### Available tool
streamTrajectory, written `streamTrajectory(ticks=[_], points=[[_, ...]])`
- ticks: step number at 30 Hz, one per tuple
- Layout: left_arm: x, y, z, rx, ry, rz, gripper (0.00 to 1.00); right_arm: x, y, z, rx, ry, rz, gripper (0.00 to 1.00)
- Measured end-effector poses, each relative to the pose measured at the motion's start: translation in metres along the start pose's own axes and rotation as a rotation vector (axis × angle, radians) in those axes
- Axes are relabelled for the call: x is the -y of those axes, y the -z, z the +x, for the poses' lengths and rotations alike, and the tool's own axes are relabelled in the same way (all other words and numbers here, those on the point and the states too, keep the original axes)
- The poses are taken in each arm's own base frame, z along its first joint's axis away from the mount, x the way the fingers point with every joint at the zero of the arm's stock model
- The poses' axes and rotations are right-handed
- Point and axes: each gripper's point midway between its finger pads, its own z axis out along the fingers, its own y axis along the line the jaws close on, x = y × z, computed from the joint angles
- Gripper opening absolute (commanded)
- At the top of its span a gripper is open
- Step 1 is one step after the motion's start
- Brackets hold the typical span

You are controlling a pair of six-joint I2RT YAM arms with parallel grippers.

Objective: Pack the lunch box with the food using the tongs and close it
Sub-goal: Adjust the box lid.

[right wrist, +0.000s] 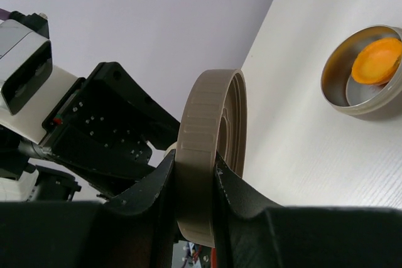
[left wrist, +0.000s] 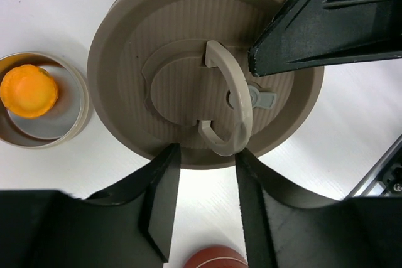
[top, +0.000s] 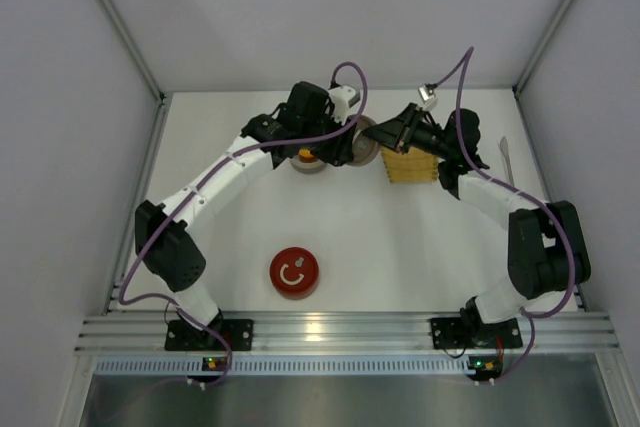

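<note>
R pincer (right wrist: 196, 166) clamps lid (right wrist: 210, 130) by its rim, lid on edge. L pincer (left wrist: 204, 155): jaws parted, holding nothing, tips at lid's rim. Food (left wrist: 28, 90): orange pc sits in tin (left wrist: 74, 131), just left of lid. Tongs (top: 505, 159) lie far right, untouched. Risk, my est.: a single rim grip lets lid pivot or slip, and L tips may snag handle (left wrist: 235, 101). Tray (top: 410, 167) crowds the right. I see open table (top: 400, 247) near-centre.

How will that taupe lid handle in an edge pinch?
Probably stiff: the lid shows no flex between the right fingers. Its narrow rim could slip or pivot. Round and held on edge, it'd likely roll if released.
</note>
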Motion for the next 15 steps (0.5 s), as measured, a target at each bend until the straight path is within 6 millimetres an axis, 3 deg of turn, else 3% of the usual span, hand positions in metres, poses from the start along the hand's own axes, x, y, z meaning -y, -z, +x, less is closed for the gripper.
streamTrajectory(ticks=[4, 15], points=[[0.004, 0.006, -0.003, 0.025, -0.01, 0.016, 0.57, -0.003, 0.0, -0.001, 0.003, -0.004, -0.009, 0.0], [0.009, 0.029, -0.022, 0.155, -0.079, 0.023, 0.57, 0.005, 0.003, 0.005, 0.006, -0.065, 0.005, 0.0]])
